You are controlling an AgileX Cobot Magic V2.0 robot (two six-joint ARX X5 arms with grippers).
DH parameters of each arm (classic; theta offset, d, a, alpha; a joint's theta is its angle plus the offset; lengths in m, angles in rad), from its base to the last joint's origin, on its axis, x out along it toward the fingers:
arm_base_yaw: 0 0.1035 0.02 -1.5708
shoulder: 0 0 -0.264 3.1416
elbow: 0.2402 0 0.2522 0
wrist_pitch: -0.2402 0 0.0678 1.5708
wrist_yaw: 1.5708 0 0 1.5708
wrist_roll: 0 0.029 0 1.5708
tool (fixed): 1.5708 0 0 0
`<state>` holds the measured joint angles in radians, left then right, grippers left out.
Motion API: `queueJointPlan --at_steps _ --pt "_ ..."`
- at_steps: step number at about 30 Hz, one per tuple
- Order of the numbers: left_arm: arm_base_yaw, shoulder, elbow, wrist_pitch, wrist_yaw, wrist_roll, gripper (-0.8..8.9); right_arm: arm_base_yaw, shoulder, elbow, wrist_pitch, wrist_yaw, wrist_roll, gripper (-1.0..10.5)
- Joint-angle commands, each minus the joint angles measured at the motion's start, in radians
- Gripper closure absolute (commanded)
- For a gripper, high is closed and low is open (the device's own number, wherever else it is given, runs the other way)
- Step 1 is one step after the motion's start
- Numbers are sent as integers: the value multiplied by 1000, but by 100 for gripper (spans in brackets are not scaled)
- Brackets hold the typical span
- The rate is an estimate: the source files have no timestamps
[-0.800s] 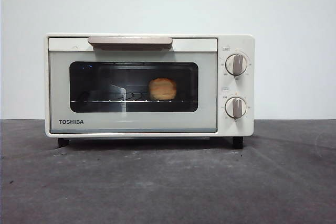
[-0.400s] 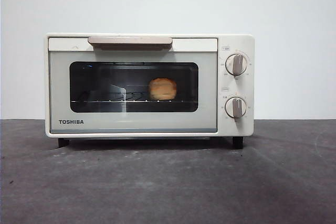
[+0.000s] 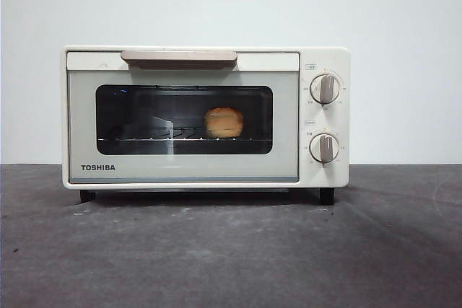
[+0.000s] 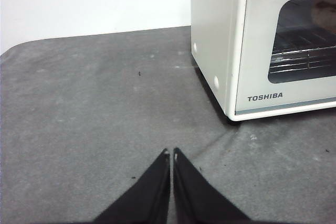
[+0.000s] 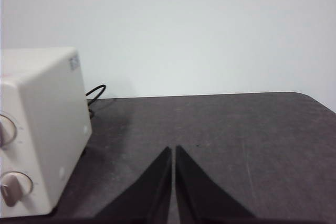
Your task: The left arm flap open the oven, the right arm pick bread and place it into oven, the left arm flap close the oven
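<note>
Now I see the TOSHIBA toaster oven [image 3: 206, 117] filling the middle of the front view, standing on the dark grey table [image 3: 231, 250], and its door [image 3: 182, 124] is flapped up and shut under the beige bar handle [image 3: 178, 56]. Through the dark glass, a little right of the centre, the bread [image 3: 223, 122] lies on the wire rack [image 3: 144, 137] inside. So I judge that all three steps are done: oven opened, bread put in, door closed again. The next move calls for nothing on the oven; I would only keep both arms parked away from it.

From the left wrist view, the left gripper [image 4: 171, 153] hangs over bare table in the lower middle of the frame, jaws pressed together, with the oven at the upper right and well apart. From the right wrist view, the right gripper [image 5: 173, 149] is the same, jaws pressed together and holding nothing, with the two round knobs [image 5: 13, 187] at the left edge.

Against the earlier front frames I find no difference: door, bread and knobs lie just as they did.
</note>
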<state>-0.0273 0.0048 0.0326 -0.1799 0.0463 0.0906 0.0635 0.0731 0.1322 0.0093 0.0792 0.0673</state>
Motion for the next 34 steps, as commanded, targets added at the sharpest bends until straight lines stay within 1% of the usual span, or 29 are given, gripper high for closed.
queueJointPlan --at_steps 1,6,12,21,23,34 --pt "1 -2 -21 -7 -3 -2 797 -6 -31 -25 13 1 3 940" --pt "1 -2 -21 -7 -3 -2 797 -34 -65 -77 12 1 8 940" --pt "1 -2 -21 -7 -3 -2 797 -64 -69 -124 5 1 58 940" --pt "1 -2 -21 -7 -3 -2 797 -67 -69 -123 -190 -1 60 940" --pt "1 -2 -21 -7 -3 -2 797 -67 -69 -123 -184 -4 71 940" --pt "1 -2 -21 -7 -3 -2 797 -67 -69 -123 -167 0 71 941"
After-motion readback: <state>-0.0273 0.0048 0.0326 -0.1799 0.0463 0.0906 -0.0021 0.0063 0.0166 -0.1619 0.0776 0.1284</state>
